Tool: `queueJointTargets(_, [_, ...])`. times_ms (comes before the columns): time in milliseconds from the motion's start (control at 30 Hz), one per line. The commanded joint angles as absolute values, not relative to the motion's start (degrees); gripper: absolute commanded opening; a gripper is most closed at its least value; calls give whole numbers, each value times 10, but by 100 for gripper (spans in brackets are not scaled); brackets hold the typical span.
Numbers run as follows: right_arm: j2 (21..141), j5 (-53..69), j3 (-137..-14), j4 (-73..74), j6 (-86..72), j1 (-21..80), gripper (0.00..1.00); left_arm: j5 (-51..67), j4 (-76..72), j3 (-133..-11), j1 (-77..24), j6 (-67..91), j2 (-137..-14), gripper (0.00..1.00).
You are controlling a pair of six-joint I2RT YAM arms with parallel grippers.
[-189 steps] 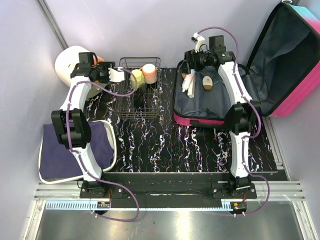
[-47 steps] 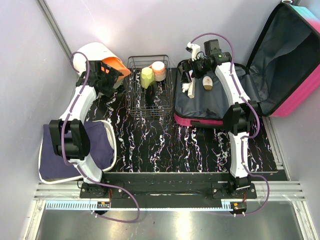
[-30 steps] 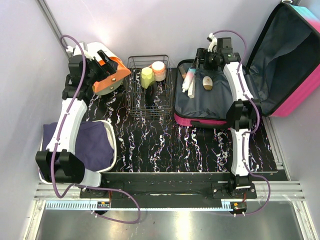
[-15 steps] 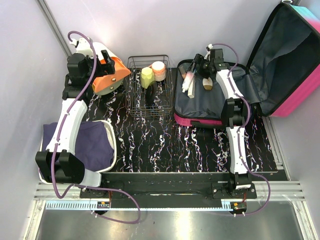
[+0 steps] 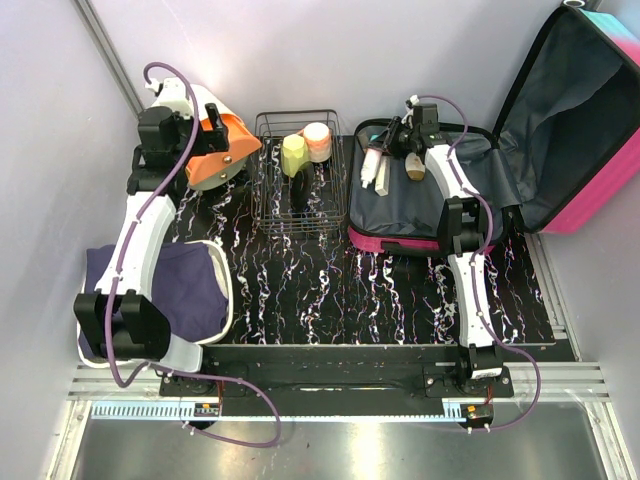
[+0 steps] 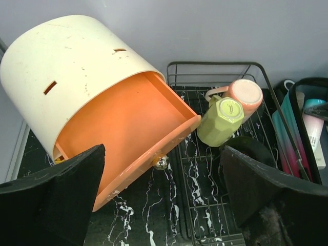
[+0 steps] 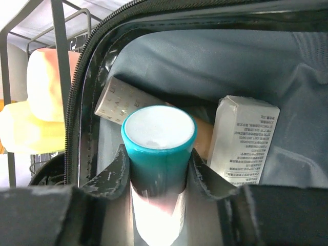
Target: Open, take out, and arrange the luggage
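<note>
Luggage [image 5: 400,205]: small hard-shell suitcase, hot pink fading to teal, lying open at the upper right of the top view. Its grey-lined base rests flat on the desk and its lid is raised toward the right edge.
Desk [image 5: 330,290]: black surface with white marbling.
Right claw [image 7: 158,159]: inside the upper left corner of the suitcase base, closed on a teal-capped pink-and-white tube [image 7: 159,136], with one finger against each side.
White printed carton [image 7: 243,138]: just right of the tube, on the lining.
Beige carton [image 7: 115,102]: behind the tube, to its left.
Left claw [image 6: 162,154]: spread wide and holding nothing, above a white round drawer box [image 6: 66,66] at upper left.
Orange drawer [image 6: 128,128]: pulled out of the box.
Black wire basket [image 6: 215,64]: between box and suitcase. It holds a green faceted cup [image 6: 220,120] touching a pink cup [image 6: 241,95].
</note>
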State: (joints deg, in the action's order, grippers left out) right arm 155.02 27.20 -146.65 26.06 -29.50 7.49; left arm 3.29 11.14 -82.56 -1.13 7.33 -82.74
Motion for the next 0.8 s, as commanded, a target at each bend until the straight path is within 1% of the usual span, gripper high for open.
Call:
queueJointTargets(0, [1495,309,-1476,216,-288,76,12,145,139,-886,-9,15,-859,99])
queueJointTargets(33, [1484,322,-1470,214,-286,73,0,175,151,-902,-9,5,-867,99])
queueJointTargets(100, [1445,337,-1449,197,-278,71,0,256,176,-945,-10,-15,-895,99])
queueJointTargets(200, [1387,372,-1408,143,-284,71,0,339,203,-1009,-14,-12,-939,99])
queueJointTargets(300, [1349,409,-1390,78,-324,78,0,414,241,-1095,-25,-2,-992,99])
queueJointTargets(367, [1332,437,-1386,18,-360,84,0,433,253,-1142,-37,20,-1019,99])
queueJointTargets(567, [1304,491,-1378,-160,-441,125,0,468,254,-1161,-80,67,-1045,99])
queueJointTargets(667, [1297,509,-1375,-205,-454,144,0,492,235,-1154,-92,103,-1047,98])
queueJointTargets(767, [1292,529,-1368,-242,-465,162,0,519,172,-1122,-100,155,-1037,99])
